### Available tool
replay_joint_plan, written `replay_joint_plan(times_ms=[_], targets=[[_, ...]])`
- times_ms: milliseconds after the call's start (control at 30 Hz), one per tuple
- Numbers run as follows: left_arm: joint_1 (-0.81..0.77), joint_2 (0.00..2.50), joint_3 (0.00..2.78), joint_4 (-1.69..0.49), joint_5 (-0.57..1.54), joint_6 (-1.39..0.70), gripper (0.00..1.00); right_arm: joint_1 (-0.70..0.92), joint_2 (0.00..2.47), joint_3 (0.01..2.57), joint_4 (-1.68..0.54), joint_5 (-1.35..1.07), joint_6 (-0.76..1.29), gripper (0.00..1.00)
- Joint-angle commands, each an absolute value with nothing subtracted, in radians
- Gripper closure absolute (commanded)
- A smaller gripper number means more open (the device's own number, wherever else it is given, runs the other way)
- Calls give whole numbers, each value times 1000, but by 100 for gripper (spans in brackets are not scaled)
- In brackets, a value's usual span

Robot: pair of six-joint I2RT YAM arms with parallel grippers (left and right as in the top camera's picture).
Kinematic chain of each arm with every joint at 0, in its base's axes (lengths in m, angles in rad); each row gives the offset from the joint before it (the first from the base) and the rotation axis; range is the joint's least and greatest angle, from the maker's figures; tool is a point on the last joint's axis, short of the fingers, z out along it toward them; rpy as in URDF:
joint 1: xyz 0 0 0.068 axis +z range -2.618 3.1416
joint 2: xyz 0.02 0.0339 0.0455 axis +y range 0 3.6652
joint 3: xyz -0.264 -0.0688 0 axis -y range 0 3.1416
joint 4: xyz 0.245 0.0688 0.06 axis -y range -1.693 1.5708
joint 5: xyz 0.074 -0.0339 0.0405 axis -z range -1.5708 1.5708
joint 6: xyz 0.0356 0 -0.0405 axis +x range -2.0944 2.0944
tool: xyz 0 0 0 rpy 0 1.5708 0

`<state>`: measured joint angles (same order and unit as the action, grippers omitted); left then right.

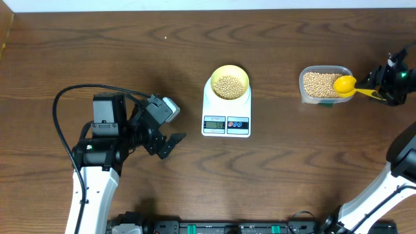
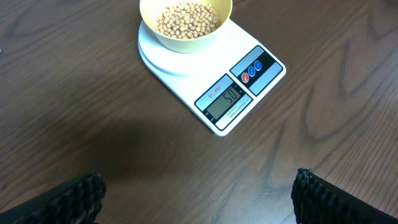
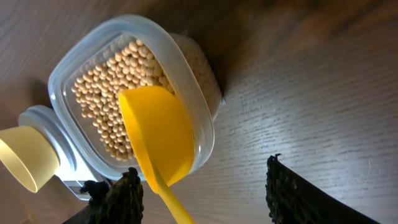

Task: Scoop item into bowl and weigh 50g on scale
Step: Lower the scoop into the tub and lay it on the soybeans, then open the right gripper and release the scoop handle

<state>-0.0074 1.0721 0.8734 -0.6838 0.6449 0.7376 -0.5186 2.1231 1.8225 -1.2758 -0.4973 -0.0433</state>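
Just ahead of the left gripper point(image 2: 196, 202), a little to the right of its spread fingers, the scale point(image 2: 186, 87) shows its grey display point(image 2: 224, 101) with dark digits that read 50. A short line of red print point(image 2: 214, 91) sits on the display's far edge, too small to read. Farther from the gripper, a blue panel holds three round buttons point(image 2: 252, 68), one red and two blue, each with a white sign too small to make out. In the overhead view the display's digits are small but read 50
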Motion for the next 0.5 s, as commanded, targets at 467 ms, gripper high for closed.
replay_joint_plan(times_ms=[467], targets=[[-3, 1077, 870, -687, 641, 744, 2, -448, 2112, 1819, -1238, -445, -44, 44]])
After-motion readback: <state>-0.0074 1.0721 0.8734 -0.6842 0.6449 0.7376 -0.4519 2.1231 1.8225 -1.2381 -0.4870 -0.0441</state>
